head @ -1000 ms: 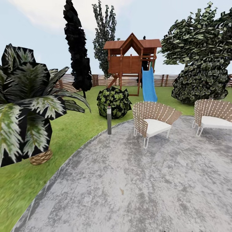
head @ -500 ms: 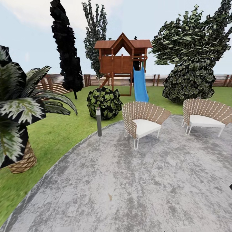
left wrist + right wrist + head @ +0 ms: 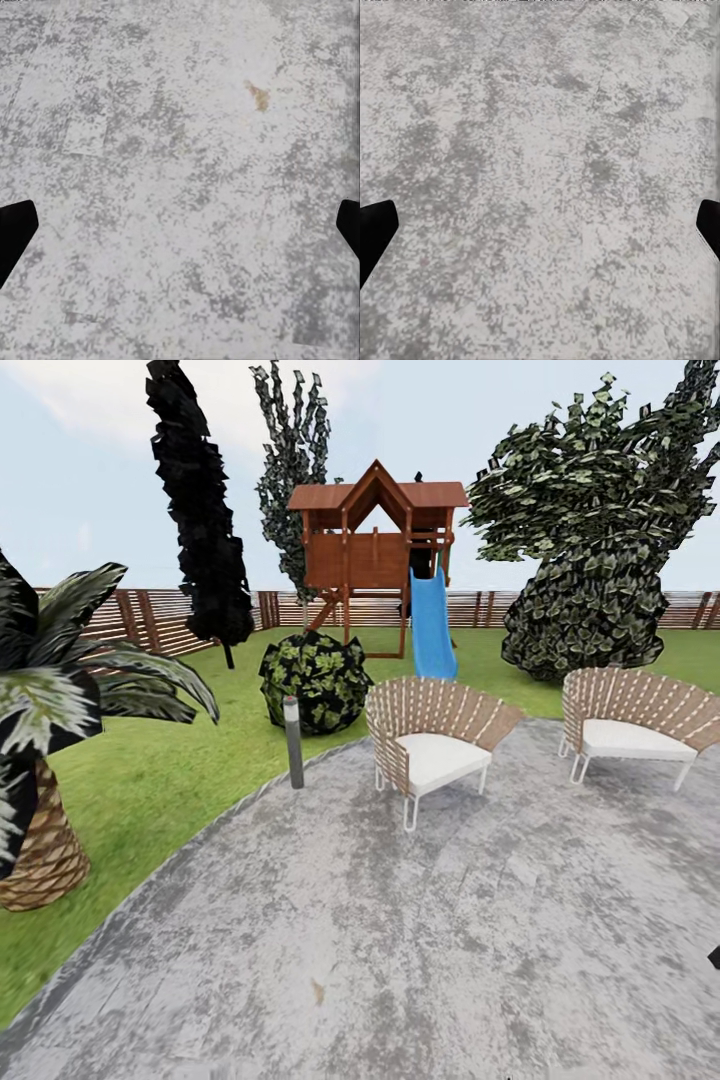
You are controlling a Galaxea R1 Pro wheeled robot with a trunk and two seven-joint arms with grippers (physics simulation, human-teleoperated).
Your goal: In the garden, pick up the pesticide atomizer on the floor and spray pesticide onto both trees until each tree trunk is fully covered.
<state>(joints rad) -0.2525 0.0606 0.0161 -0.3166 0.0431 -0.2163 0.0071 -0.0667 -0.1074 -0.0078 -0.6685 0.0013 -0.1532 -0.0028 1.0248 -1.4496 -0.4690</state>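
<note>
The pesticide atomizer is out of view. Two ragged dark green leaf crowns rise far back, one point(image 3: 293, 470) behind the playhouse and one point(image 3: 590, 470) at the right; no tree trunk shows under either, so I cannot tell whether they are the task's trees. In the left wrist view my left gripper point(image 3: 180, 232) is open over bare grey paving point(image 3: 172, 150), its dark fingertips point(image 3: 13, 232) wide apart. My right gripper point(image 3: 540, 232) is open the same way above the stone point(image 3: 547, 150). Neither holds anything.
Grey paving point(image 3: 420, 940) runs ahead, with lawn point(image 3: 150, 780) to the left. Two wicker chairs point(image 3: 435, 740) point(image 3: 635, 725) stand on it, beside a short bollard point(image 3: 293, 742). A palm point(image 3: 40, 830), a black cypress point(image 3: 200, 510), round bushes point(image 3: 315, 680) point(image 3: 585, 620), a playhouse with a blue slide point(image 3: 430, 625) and a slat fence point(image 3: 150, 620) lie beyond.
The whole head view has shifted: the camera has turned right and moved forward, so the palm, bollard and chairs sit further left and the paving spot is lower. Nothing itself moved.
</note>
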